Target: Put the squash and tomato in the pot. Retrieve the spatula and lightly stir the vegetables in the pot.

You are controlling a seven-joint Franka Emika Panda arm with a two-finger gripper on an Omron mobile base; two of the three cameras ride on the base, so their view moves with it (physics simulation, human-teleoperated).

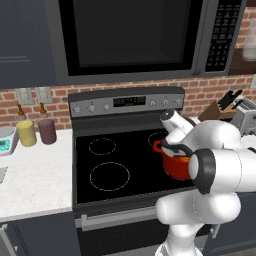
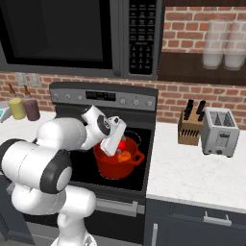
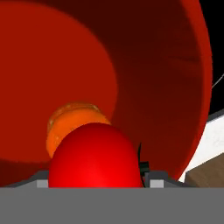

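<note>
Brick wall and a black microwave back the black stove I'm working at, with white desk on either side. On the stove's right front burner sits the red pot, and my arm reaches over it with the gripper pointed down into its mouth. From the hand camera I see the tomato right at the gripper, filling the space between the finger tips — the jaws stand wide around it, and I read them as clamped on it, though the contact itself is hidden at the bottom edge. Just beyond the tomato, lying on the pot's floor, is the orange squash; the right base camera shows it too, inside the pot beside the gripper. On the right stretch of desk stand a knife block and a toaster side by side; on the left stretch, two jars near the wall.
</note>
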